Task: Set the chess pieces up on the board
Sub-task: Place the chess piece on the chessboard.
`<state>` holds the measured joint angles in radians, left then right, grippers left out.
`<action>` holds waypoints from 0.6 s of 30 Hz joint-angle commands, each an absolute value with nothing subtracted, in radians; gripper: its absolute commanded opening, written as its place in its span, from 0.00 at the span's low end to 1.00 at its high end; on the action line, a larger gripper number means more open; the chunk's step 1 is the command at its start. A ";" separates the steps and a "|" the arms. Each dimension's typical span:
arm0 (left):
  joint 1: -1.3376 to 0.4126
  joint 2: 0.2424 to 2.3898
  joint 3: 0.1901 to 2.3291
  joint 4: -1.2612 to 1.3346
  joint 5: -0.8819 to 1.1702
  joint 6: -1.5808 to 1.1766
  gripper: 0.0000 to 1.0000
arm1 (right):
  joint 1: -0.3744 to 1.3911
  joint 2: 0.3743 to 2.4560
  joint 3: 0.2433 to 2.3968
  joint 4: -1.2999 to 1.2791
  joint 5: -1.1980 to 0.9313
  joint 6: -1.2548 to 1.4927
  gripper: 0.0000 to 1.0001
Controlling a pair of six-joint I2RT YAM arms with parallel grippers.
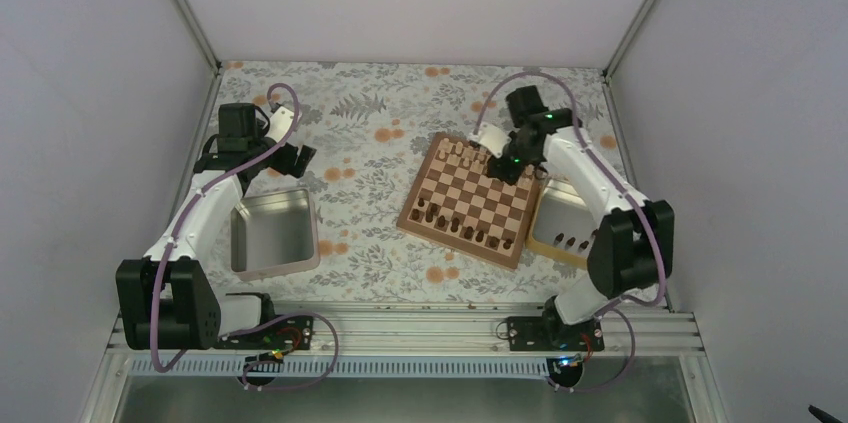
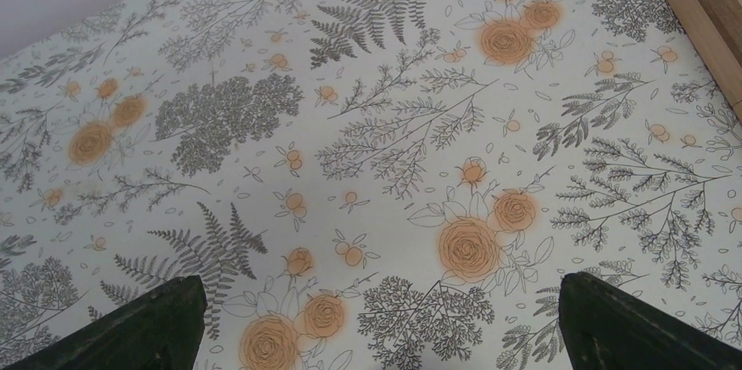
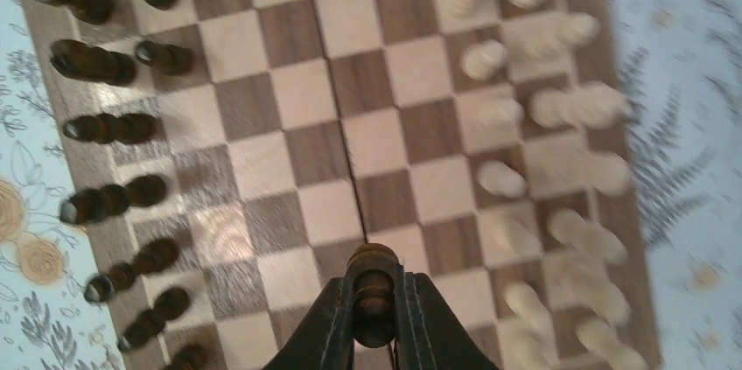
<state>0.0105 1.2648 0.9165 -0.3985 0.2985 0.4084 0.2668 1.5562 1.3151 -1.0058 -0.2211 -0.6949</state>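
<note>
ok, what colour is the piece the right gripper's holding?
Dark brown, the chess piece in the right gripper. Clearest in the right wrist view.

The top view sits high behind the near edge of the table (image 1: 380, 103) and looks steeply down from far enough to take in all of it, the board (image 1: 472, 201) included. The left wrist view looks down at a slant on the table from well above it, catching the board's corner at upper right. The right wrist view looks almost straight down on the board from close above.
</note>
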 commanded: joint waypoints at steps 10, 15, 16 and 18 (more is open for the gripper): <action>0.015 1.267 0.919 -0.379 0.292 0.414 1.00 | 0.489 1.713 1.331 -0.926 -0.241 -0.651 0.07; 0.015 1.268 0.922 -0.383 0.297 0.414 1.00 | 0.546 1.755 1.327 -0.924 -0.228 -0.649 0.07; 0.015 1.268 0.922 -0.382 0.295 0.414 1.00 | 0.554 1.759 1.326 -0.925 -0.229 -0.647 0.07; 0.015 1.266 0.921 -0.383 0.295 0.414 1.00 | 0.568 1.766 1.321 -0.921 -0.233 -0.645 0.07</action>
